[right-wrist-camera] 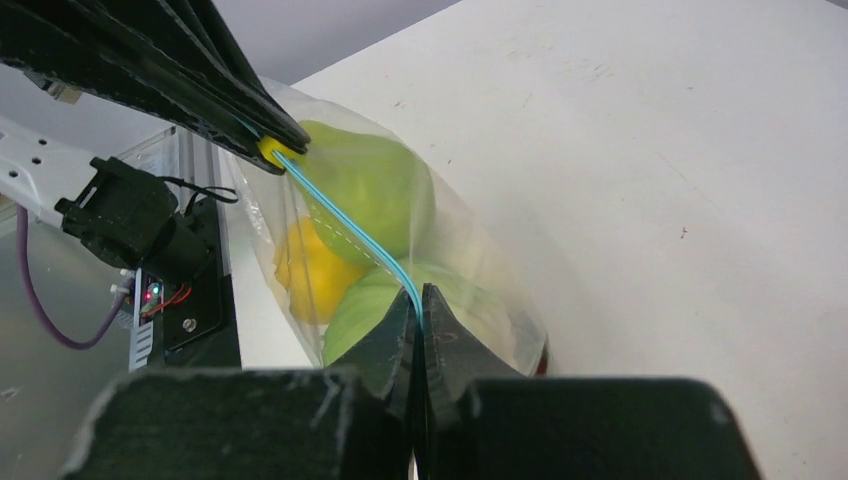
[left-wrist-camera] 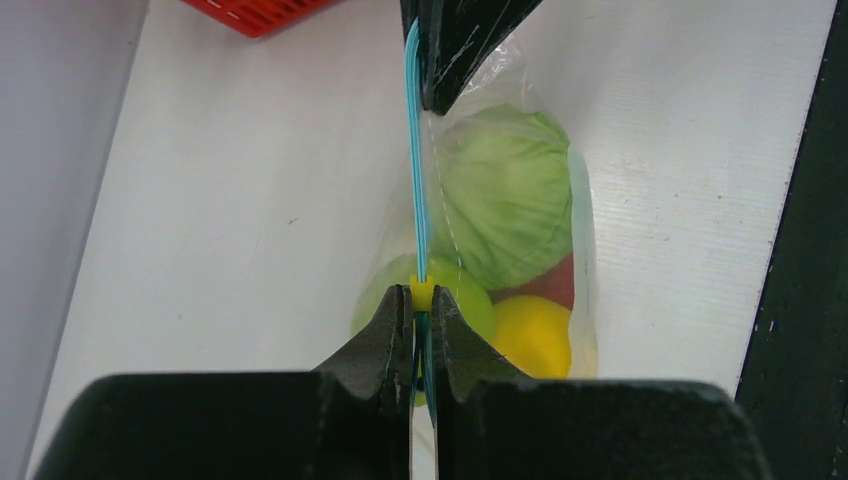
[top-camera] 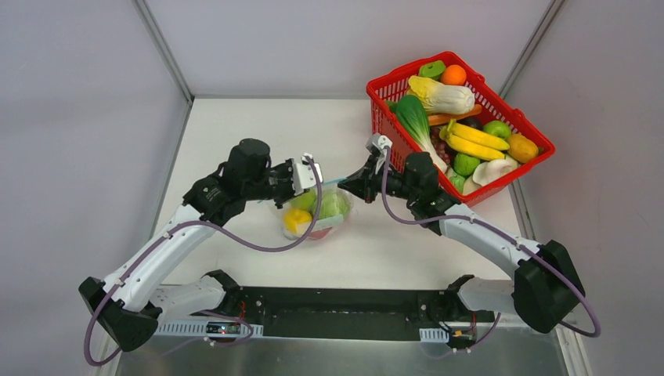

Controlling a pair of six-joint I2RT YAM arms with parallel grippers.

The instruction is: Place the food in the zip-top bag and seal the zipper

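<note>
Left gripper [left-wrist-camera: 422,303] pinched shut on zipper [left-wrist-camera: 419,200]; right gripper [right-wrist-camera: 420,305] clamped tight on the same strip's other end. Zip-top bag [top-camera: 322,213], cabbage [left-wrist-camera: 500,195] and lemon [left-wrist-camera: 535,335] inside, just left of red basket [top-camera: 386,124], between both grippers

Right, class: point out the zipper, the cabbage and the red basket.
zipper [left-wrist-camera: 421,180], left wrist view, middle of the teal strip.
cabbage [left-wrist-camera: 500,195], left wrist view, its green front.
red basket [top-camera: 514,175], top external view, near wall.
</note>
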